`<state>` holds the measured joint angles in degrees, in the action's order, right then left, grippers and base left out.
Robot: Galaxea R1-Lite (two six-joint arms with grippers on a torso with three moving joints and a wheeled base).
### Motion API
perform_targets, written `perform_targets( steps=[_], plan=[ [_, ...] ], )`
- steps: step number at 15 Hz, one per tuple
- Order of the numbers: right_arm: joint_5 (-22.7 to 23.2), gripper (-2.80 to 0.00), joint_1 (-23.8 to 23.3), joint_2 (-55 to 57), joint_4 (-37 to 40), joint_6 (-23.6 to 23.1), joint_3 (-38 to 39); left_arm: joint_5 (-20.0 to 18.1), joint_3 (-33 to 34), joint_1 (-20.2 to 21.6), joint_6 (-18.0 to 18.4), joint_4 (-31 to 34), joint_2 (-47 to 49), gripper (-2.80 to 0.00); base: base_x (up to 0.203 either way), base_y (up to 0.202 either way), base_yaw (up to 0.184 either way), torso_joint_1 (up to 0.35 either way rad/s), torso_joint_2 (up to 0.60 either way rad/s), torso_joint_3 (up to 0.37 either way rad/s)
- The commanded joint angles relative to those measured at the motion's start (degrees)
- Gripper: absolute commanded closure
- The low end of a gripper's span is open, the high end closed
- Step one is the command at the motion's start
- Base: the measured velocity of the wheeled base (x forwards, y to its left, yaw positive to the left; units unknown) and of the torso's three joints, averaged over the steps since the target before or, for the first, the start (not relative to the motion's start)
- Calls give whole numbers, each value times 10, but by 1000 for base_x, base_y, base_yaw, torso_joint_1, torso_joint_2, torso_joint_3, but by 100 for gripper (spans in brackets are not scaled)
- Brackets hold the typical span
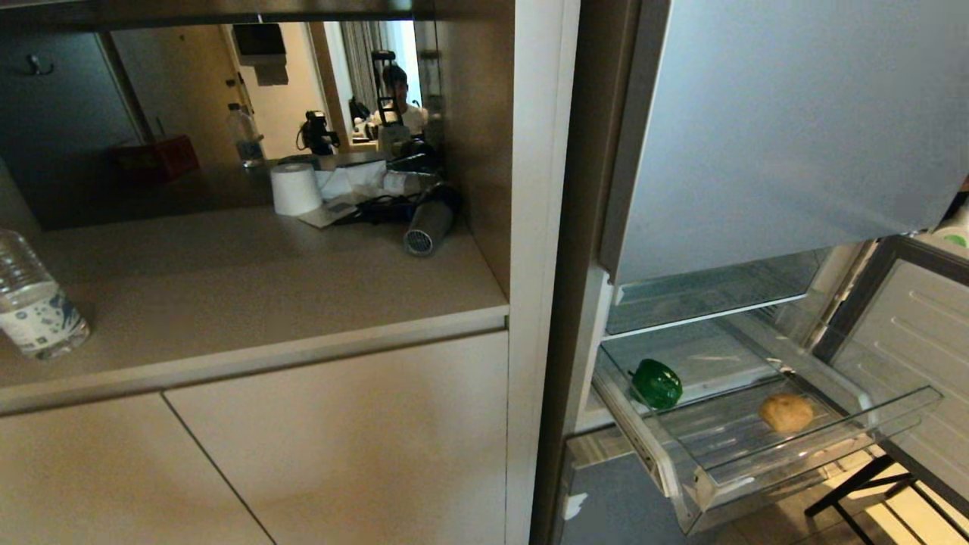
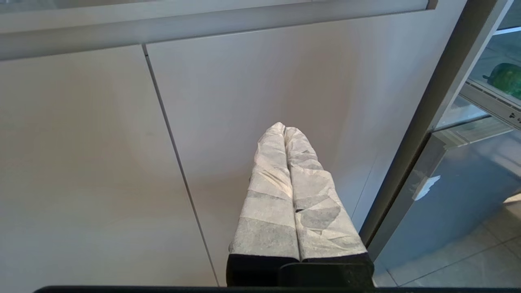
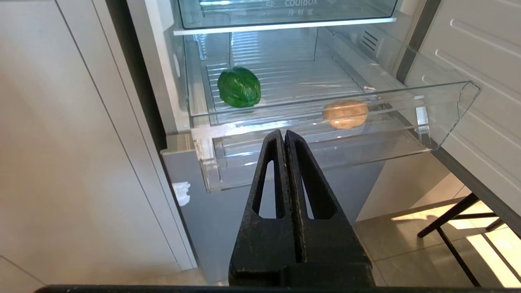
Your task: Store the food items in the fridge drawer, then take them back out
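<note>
The clear fridge drawer (image 1: pixel 893 412) (image 3: pixel 447 106) stands pulled out of the silver-grey fridge. On its ribbed floor lie a dark-green bell pepper (image 1: pixel 656 384) (image 3: pixel 239 86) toward its left side and a tan potato (image 1: pixel 786 412) (image 3: pixel 345 114) toward its right front. My right gripper (image 3: pixel 284 132) is shut and empty, short of the drawer's front wall and lower than it. Shut and empty too, my left gripper (image 2: pixel 284 126), its fingers wrapped in white, faces a pale cabinet door (image 2: pixel 285 81); the pepper (image 2: pixel 506 79) shows at that view's edge. Neither arm appears in the head view.
A water bottle (image 1: pixel 34 299), a paper roll (image 1: pixel 296 188) and a hair dryer (image 1: pixel 430 223) sit on the counter (image 1: pixel 265 303) left of the fridge. The open fridge door (image 1: pixel 920 356) stands to the right, with a black stand's leg (image 3: pixel 447 221) on the tiled floor.
</note>
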<state>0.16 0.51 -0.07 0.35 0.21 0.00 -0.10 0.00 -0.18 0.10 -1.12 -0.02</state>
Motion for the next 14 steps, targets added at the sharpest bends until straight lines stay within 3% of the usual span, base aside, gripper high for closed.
perform_targets(
  steps=[1, 14],
  plan=[
    [0, 0, 0, 1, 0, 1, 0, 0, 5, 0, 0, 0, 0, 0, 0, 0, 0, 77, -142, -77],
    [1, 0, 0, 1, 0, 1, 0, 0, 5, 0, -1, 0, 0, 0, 0, 0, 0, 24, -49, -27]
  ],
)
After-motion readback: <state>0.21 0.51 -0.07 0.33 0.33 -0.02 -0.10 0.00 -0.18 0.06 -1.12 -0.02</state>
